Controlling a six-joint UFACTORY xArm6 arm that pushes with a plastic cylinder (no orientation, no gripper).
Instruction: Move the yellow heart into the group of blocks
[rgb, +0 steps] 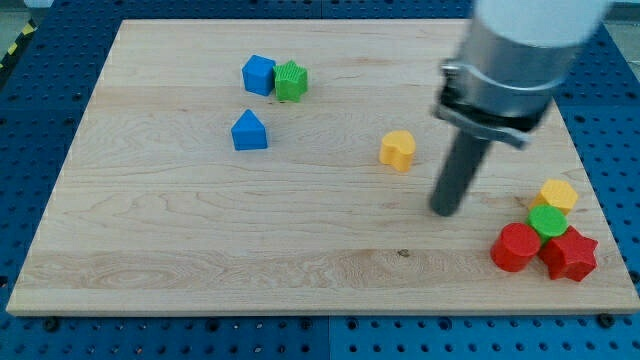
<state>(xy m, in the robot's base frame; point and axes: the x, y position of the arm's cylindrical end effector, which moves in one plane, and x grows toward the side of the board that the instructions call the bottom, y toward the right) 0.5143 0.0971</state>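
The yellow heart (397, 150) lies on the wooden board right of centre. My tip (443, 212) rests on the board a little to the lower right of the heart, apart from it. The group of blocks sits at the lower right: a yellow hexagon (558, 195), a green cylinder (547, 221), a red cylinder (516, 247) and a red star (570, 254), packed close together. My tip stands between the heart and this group.
A blue cube (258, 75) touches a green block (291, 81) at the upper left. A blue house-shaped block (249, 131) lies below them. The board's right edge (596, 180) runs close to the group.
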